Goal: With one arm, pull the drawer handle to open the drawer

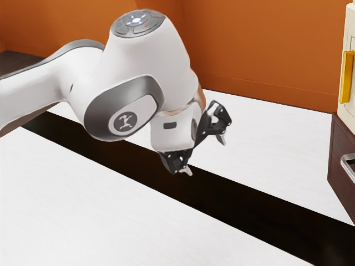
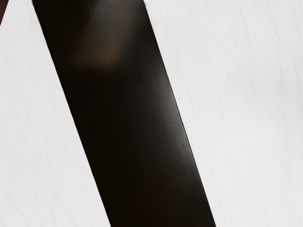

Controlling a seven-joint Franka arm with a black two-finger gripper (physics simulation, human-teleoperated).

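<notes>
In the exterior view my gripper (image 1: 206,155) hangs above the table, its two fingers spread well apart with nothing between them. At the exterior view's right edge stands a dark brown drawer front (image 1: 339,149), cut off by the frame, with a silver handle (image 1: 348,168) on it. A wide gap separates my gripper from that handle. The drawer's body is mostly outside the picture, so I cannot tell how far in or out it stands.
The white table (image 1: 72,194) carries a long black strip (image 1: 194,191), and in the wrist view the black strip (image 2: 128,123) runs below my hand. A cream cabinet (image 1: 348,33) with a yellow handle (image 1: 347,76) rises above the drawer front. Orange walls (image 1: 255,44) stand behind.
</notes>
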